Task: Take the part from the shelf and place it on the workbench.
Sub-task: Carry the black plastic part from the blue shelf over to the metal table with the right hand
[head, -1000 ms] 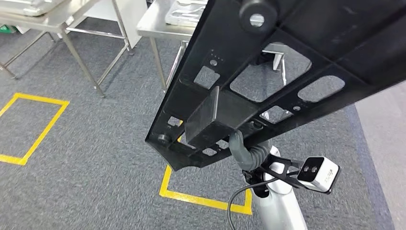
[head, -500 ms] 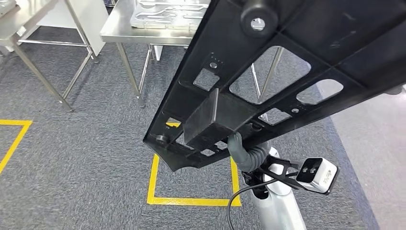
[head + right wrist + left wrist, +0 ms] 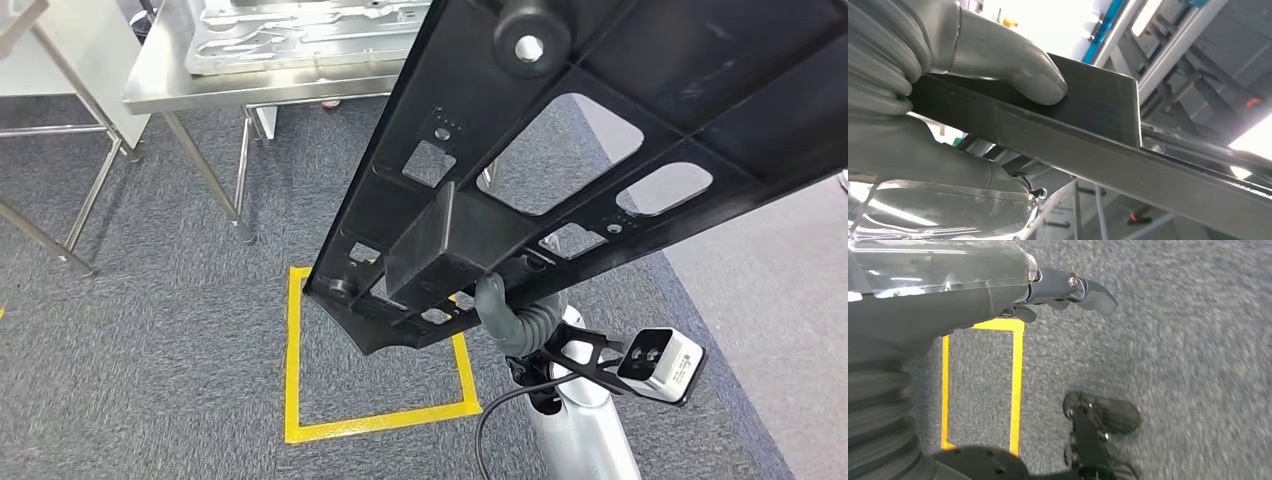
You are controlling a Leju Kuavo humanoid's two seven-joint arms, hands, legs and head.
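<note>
Black ribbed plastic part (image 3: 600, 130) gripped in right hand (image 3: 973, 75); carry level toward steel bench (image 3: 160, 85) ahead; left hand (image 3: 1068, 287) holding nothing.

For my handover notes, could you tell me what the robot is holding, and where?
The right hand grips the black part by its box-shaped block; the left hand holds nothing.

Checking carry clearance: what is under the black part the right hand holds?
Below the black part lie grey carpet and a yellow taped square; the right hand grips it from beneath. The part covers the floor directly behind it.
</note>
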